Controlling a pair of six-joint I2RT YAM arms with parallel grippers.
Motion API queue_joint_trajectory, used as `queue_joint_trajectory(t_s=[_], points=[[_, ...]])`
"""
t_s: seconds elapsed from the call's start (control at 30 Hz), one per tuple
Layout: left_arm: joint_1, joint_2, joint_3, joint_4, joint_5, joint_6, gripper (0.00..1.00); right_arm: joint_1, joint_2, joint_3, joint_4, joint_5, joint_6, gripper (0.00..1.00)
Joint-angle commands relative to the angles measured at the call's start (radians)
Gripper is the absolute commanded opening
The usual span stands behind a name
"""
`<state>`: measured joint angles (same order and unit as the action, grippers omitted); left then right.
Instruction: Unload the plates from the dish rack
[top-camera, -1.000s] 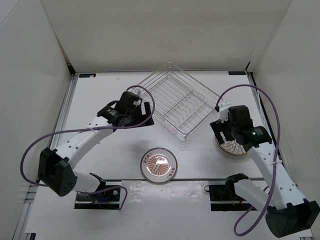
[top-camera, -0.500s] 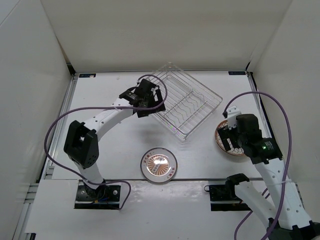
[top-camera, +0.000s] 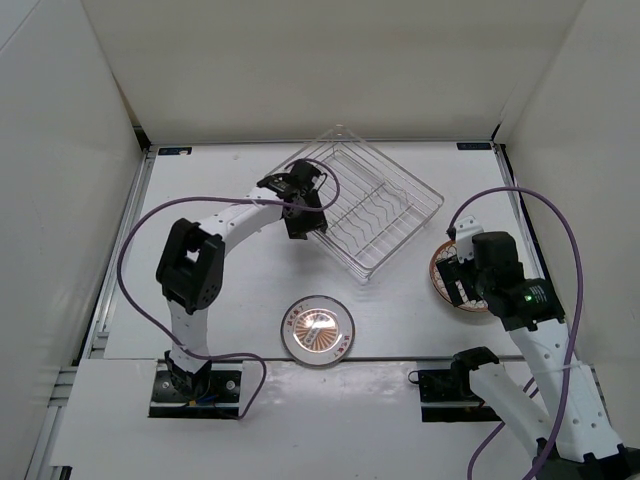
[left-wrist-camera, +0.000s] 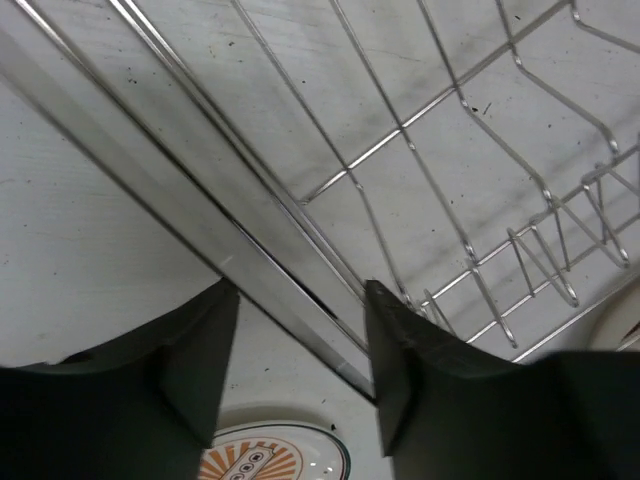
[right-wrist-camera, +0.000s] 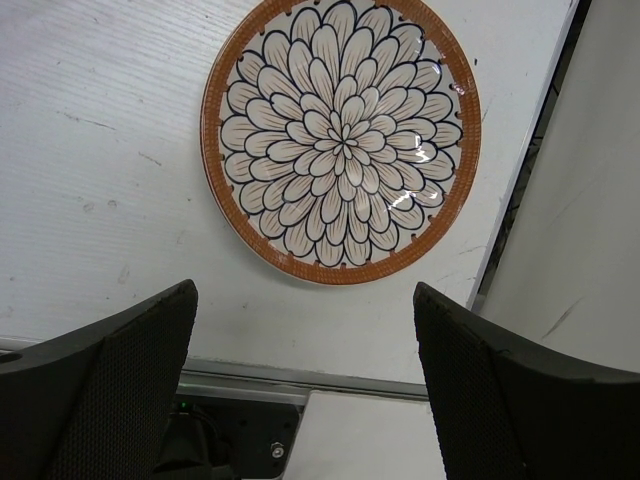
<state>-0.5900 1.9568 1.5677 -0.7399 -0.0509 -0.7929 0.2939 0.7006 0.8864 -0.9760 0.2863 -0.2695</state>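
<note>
The left gripper (left-wrist-camera: 300, 300), half open and empty, straddles the dish rack's (left-wrist-camera: 160, 200) rim; closing here could drag the rack onto the orange-lined plate (left-wrist-camera: 270, 458) just beyond. The right gripper (right-wrist-camera: 305, 300), wide open and empty, hangs over the petal plate (right-wrist-camera: 340, 140).

A scuffed white counter (top-camera: 400, 320) fills mid-frame, boxed by plain white walls (top-camera: 300, 70) at top, left and right under even light.

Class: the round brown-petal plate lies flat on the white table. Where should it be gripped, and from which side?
Probably its orange-brown rim, from above on the side facing bare white table: the round petal-patterned plate lies flat face-up, and the table's edge crowds the other.
</note>
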Motion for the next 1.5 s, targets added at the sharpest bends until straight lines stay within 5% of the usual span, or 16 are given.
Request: queue_joint_trajectory(t_s=[0.0, 0.17, 0.77, 0.9, 0.97, 1.0, 1.47], points=[[0.038, -0.019, 0.003, -0.069, 0.04, 0.058, 0.59, -0.004, -0.009, -0.004, 0.016, 0.01, 0.01, 0.9], [0.104, -0.025, 0.044, -0.134, 0.094, 0.109, 0.36, -0.006, -0.007, -0.013, 0.02, -0.006, 0.019, 0.9], [0.323, 0.056, 0.25, -0.361, 0.211, 0.25, 0.15, -0.006, -0.013, -0.01, -0.001, -0.073, 0.085, 0.9], [0.337, 0.074, 0.324, -0.42, 0.184, 0.276, 0.45, -0.007, -0.029, -0.01, 0.003, -0.09, 0.101, 0.9], [0.335, 0.07, 0.327, -0.421, 0.178, 0.276, 0.87, -0.004, -0.03, -0.012, 0.008, -0.082, 0.119, 0.9], [0.335, 0.06, 0.328, -0.423, 0.177, 0.281, 1.0, -0.006, -0.032, -0.014, 0.013, -0.081, 0.128, 0.9], [0.331, -0.205, 0.319, -0.428, 0.123, 0.386, 1.0, -0.007, -0.018, -0.009, 0.097, 0.004, 0.168, 0.9]])
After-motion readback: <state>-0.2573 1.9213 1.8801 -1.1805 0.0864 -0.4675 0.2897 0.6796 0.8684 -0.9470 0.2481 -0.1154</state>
